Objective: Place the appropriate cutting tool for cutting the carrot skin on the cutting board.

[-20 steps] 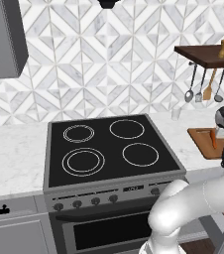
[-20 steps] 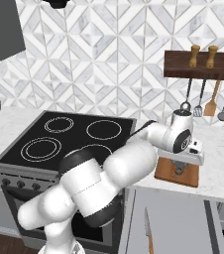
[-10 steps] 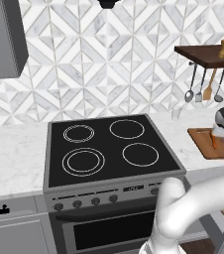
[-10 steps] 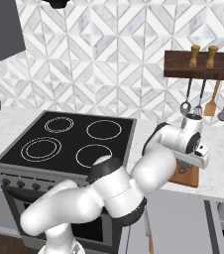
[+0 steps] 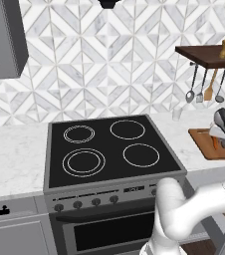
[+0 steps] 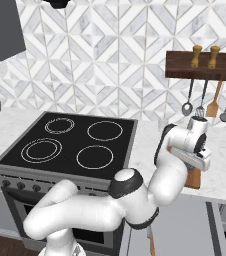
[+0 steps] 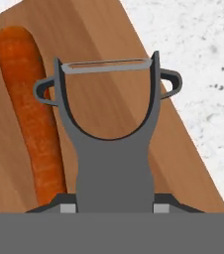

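two-finger gripper (image 7: 114,208) clamped on dark-grey y-shaped metal peeler (image 7: 111,149), directly over brown wooden cutting board (image 7: 104,44), parallel beside orange tapered carrot (image 7: 32,114).

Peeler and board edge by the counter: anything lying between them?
Nothing: in the hand view, bare wood runs from the peeler to the board edge. The carrot lies on the peeler's other side.

Patterned tile wall (image 5: 109,64) – black stove (image 5: 109,149), marble counter (image 5: 15,159)
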### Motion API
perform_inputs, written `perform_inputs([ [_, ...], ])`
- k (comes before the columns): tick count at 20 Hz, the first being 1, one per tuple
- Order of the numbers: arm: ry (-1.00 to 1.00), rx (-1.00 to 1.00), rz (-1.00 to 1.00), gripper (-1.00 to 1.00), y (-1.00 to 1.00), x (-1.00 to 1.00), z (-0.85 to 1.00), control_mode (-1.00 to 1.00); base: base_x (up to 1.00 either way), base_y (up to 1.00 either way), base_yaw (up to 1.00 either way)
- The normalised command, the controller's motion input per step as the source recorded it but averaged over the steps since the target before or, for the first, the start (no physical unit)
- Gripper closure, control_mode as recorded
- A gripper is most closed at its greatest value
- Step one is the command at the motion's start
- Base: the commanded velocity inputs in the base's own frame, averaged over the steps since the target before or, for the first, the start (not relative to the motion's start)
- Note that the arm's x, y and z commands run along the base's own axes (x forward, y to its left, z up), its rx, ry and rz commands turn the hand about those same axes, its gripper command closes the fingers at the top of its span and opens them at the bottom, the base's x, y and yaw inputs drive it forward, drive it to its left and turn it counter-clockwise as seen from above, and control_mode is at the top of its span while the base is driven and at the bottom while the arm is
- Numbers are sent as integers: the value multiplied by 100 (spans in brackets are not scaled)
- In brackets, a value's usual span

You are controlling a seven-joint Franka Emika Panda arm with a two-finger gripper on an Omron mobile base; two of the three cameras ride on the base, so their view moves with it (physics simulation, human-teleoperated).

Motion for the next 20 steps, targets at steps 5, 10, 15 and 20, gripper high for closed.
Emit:
perform_inputs([
  [5, 0, 0, -11, 100, -16, 0, -38, -100, 0, 0, 0],
  [10, 0, 0, -10, 100, 0, 0, -28, -100, 0, 0, 0],
  [15, 0, 0, -10, 100, 0, 0, -35, -100, 0, 0, 0],
  [20, 0, 0, -9, -100, 0, 0, -29, -100, 0, 0, 0],
])
